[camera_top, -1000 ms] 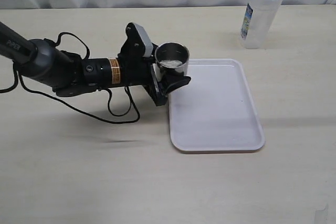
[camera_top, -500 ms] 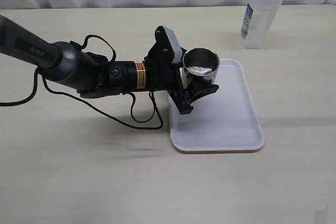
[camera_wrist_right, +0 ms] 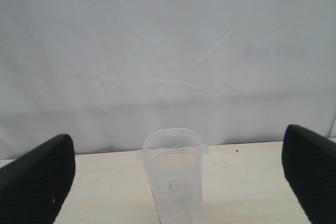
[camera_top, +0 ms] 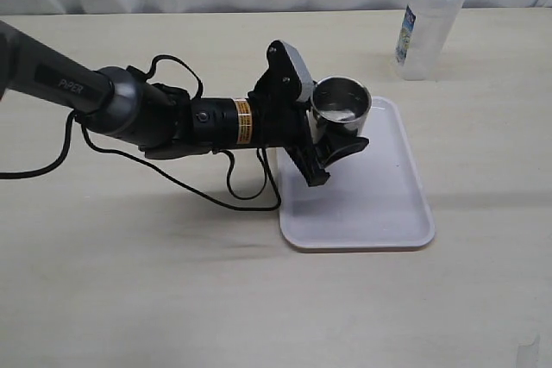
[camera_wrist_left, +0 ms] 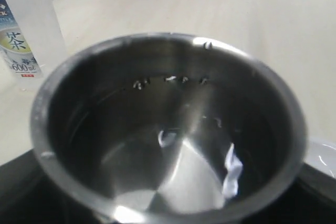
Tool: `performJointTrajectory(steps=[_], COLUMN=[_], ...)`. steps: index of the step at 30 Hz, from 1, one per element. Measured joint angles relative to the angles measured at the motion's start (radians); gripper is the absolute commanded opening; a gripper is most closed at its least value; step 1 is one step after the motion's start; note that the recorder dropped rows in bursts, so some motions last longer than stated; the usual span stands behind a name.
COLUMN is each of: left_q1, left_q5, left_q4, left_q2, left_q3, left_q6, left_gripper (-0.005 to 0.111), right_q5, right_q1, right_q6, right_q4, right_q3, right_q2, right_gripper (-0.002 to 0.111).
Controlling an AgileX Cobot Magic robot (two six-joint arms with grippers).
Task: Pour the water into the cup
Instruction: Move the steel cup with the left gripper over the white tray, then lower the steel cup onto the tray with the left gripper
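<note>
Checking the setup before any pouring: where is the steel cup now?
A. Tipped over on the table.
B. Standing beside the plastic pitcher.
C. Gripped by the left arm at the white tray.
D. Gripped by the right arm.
C: the cup is upright between the fingers of the left gripper at a corner of the tray, apart from the pitcher.

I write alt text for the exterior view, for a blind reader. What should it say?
The left gripper holds a steel cup upright at a corner of a white tray on a beige table. A clear plastic pitcher stands farther back, to the right.
</note>
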Motion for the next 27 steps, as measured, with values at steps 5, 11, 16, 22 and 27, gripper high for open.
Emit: performJointTrajectory(steps=[5, 11, 16, 22, 27], left_q1=[0.0, 0.0, 0.0, 0.0, 0.0], left_q5=[0.0, -0.003, 0.001, -0.01, -0.019], left_q4=[-0.002, -0.002, -0.004, -0.008, -0.008], left_q2=[0.0, 0.029, 0.106, 0.134, 0.154], left_q3=[0.0, 0.0, -0.041, -0.055, -0.055], left_q6=[-0.008, -0.037, -0.045, -0.045, -0.045], left_gripper=[0.0, 0.0, 0.0, 0.0, 0.0], right_q5=[0.0, 0.0, 0.0, -0.003, -0.004], right_q1=[0.0, 0.0, 0.0, 0.0, 0.0], right_q6=[0.0, 0.0, 0.0, 0.0, 0.0], right_q4=[0.0, 0.0, 0.0, 0.0, 0.0], right_q3=[0.0, 0.0, 0.0, 0.0, 0.0], right_q2=[0.0, 0.0, 0.0, 0.0, 0.0], right_gripper=[0.11, 0.11, 0.11, 0.11, 0.11])
